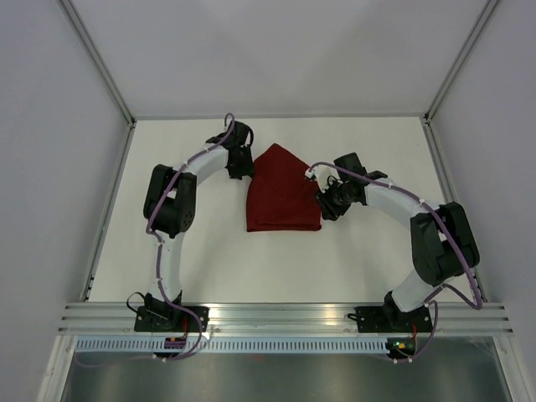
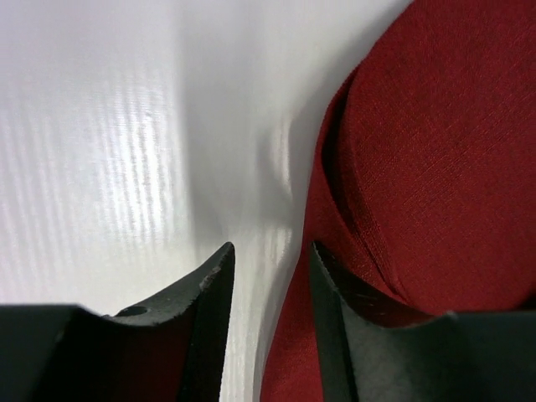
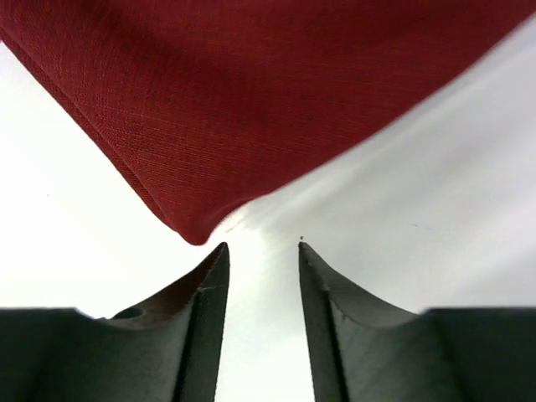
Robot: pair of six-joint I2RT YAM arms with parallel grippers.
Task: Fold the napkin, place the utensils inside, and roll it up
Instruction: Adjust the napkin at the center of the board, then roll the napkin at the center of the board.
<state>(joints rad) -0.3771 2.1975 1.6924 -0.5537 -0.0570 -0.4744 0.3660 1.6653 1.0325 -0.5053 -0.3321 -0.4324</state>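
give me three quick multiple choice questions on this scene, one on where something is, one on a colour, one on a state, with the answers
1. Where does the napkin lie?
A) by the arm bases at the near edge
B) between the left gripper and the right gripper
C) left of both grippers

2. What colour is the napkin?
A) white
B) blue
C) dark red

3. How is the right gripper?
A) open, nothing between its fingers
B) shut on the napkin
C) out of view in every picture

Answers:
1 B: the top view shows a gripper at each side of the cloth.
2 C: every view shows it dark red.
3 A: the right wrist view shows only bare table in the gap, with the napkin's corner just ahead.
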